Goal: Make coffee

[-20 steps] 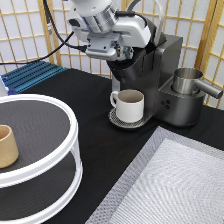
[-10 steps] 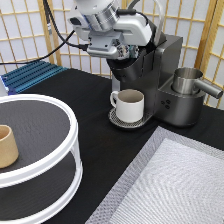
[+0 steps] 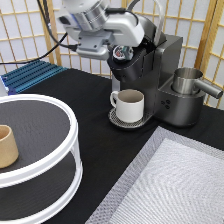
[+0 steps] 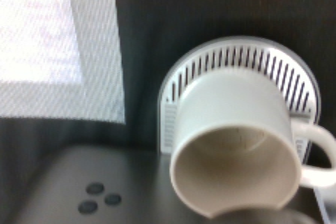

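Observation:
The coffee pod [image 3: 120,52], small with a dark printed top, shows at the open brew head of the dark coffee machine [image 3: 162,65]. My gripper [image 3: 116,46] is right at the pod, above the machine's front. I cannot tell whether the pod is held or rests in the holder. The cream mug [image 3: 130,105] stands upright and empty on the round drip tray [image 3: 116,120] under the brew head. The wrist view looks straight down on the mug [image 4: 236,150] and the slotted tray [image 4: 225,60].
A metal pitcher [image 3: 187,80] stands on the machine's right side. A white two-tier round stand [image 3: 60,165] at the exterior view's left carries a tan handleless cup [image 3: 6,145]. A grey mesh mat [image 3: 175,185] lies at the bottom right. A blue rack [image 3: 30,75] lies at the far left.
The hand has shifted slightly left and up over the brew head. The mug and the rest have not moved.

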Available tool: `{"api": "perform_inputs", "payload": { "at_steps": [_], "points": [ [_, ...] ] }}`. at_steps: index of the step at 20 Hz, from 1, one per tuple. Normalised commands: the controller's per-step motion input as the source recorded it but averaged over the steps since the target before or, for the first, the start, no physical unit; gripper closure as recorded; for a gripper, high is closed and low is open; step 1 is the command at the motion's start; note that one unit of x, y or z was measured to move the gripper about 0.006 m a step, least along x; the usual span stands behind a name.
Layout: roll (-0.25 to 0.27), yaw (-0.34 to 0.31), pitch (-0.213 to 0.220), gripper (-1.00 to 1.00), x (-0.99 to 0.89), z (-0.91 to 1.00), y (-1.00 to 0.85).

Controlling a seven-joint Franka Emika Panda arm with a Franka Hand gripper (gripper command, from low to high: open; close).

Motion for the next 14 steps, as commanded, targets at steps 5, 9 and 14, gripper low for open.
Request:
{"api": "perform_inputs", "payload": {
  "at_steps": [5, 9, 14],
  "points": [
    [-0.011, -0.032, -0.045, -1.00, -0.18, 1.00, 0.42],
    [-0.033, -0.047, -0.059, -1.00, -0.01, 1.00, 0.82],
    [-0.050, -0.057, -0.050, -1.00, 0.00, 1.00, 0.89]
  ]
}}
